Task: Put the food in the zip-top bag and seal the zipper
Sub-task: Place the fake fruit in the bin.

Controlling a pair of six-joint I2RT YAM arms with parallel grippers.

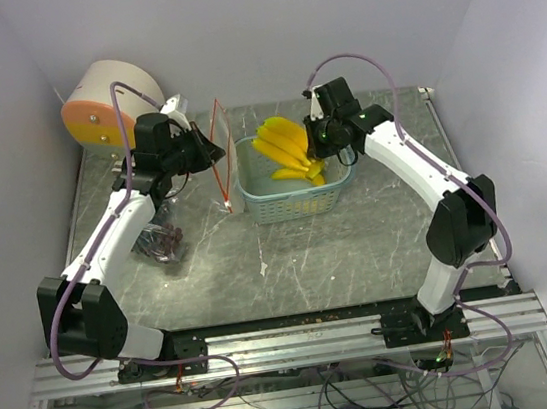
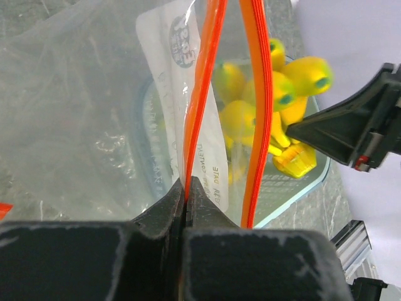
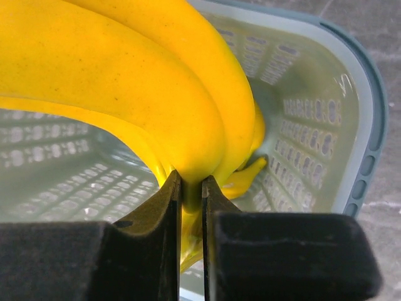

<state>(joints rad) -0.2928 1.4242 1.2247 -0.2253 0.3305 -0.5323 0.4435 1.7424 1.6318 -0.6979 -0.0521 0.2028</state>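
My left gripper point(image 1: 208, 153) is shut on one orange zipper strip point(image 2: 199, 94) of the clear zip-top bag point(image 1: 219, 161) and holds it upright, mouth open, left of the basket. The other zipper strip point(image 2: 260, 113) hangs free. My right gripper point(image 1: 320, 146) is shut on the stem of a yellow banana bunch point(image 1: 283, 141), held just above the pale teal mesh basket point(image 1: 298, 201). In the right wrist view the bananas point(image 3: 125, 81) fill the frame above my fingertips point(image 3: 191, 188). A dark grape cluster point(image 1: 162, 241) lies on the table under my left arm.
More yellow banana point(image 1: 302, 172) lies in the basket, whose rim point(image 3: 369, 125) is close below my right gripper. A round cream and orange object point(image 1: 109, 105) stands at the back left corner. Walls close in both sides of the grey table point(image 1: 341, 256).
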